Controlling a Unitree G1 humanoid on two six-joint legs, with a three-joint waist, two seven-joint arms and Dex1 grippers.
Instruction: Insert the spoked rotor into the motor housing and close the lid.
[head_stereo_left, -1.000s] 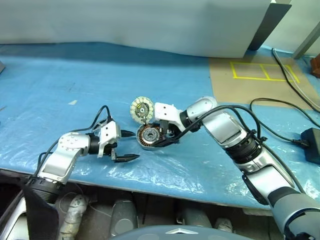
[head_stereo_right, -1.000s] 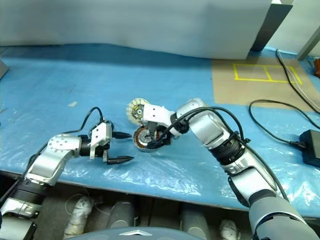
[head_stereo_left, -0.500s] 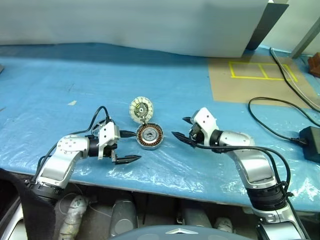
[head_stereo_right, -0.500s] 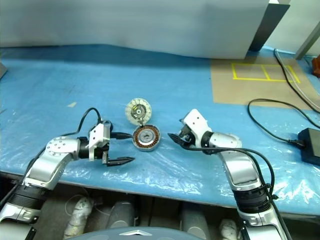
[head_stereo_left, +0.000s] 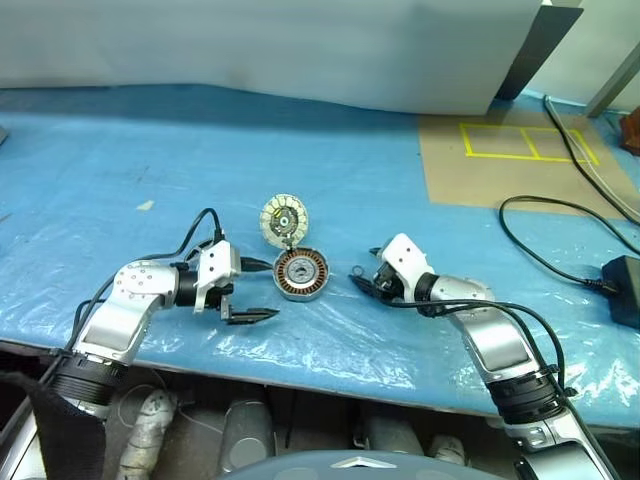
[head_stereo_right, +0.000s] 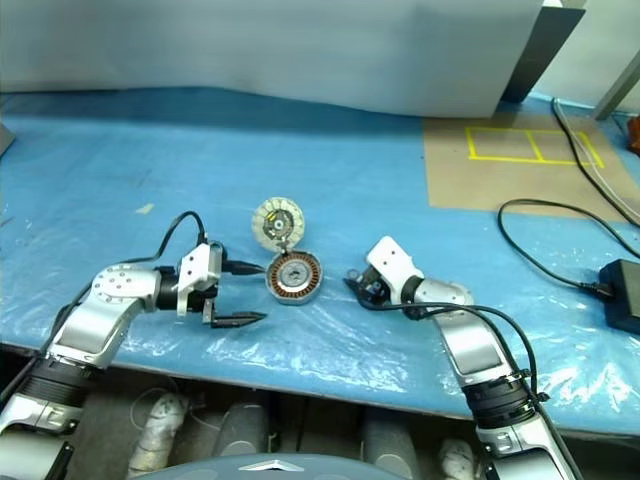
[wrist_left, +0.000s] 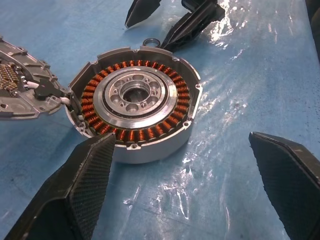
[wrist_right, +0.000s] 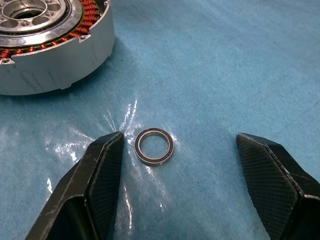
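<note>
The right claw (wrist_right: 177, 165) is hovering low over the desk (head_stereo_left: 120, 170) with its 2 black fingers (wrist_right: 97, 175) spread wide, pinching nothing. Between them a small metal ring (wrist_right: 154, 146) is lying flat on the blue plastic sheet, just beside 1 fingertip and apart from the other (a plain ring, with no spokes visible). Just beyond that ring the motor housing (wrist_right: 52, 45) is sitting upright on the sheet, its copper windings showing around a silver centre.

The left claw (head_stereo_left: 250, 291) is waiting on the other side of the housing, its fingers (wrist_left: 75, 185) also spread wide and holding nothing. In the left wrist view the housing (wrist_left: 135, 107) is standing open between and beyond the 2 fingertips, with the right claw's dark tips and the small ring visible behind it.

The lid (head_stereo_left: 283, 219) is standing open, cream inner face showing, touching the far edge of the housing (head_stereo_left: 301, 273) where it is attached.

Further out on the right a brown patch marked with yellow tape (head_stereo_left: 525, 141) is lying on the desk, and black cables (head_stereo_left: 545, 265) are trailing to a black box (head_stereo_left: 625, 288) at the edge.
</note>
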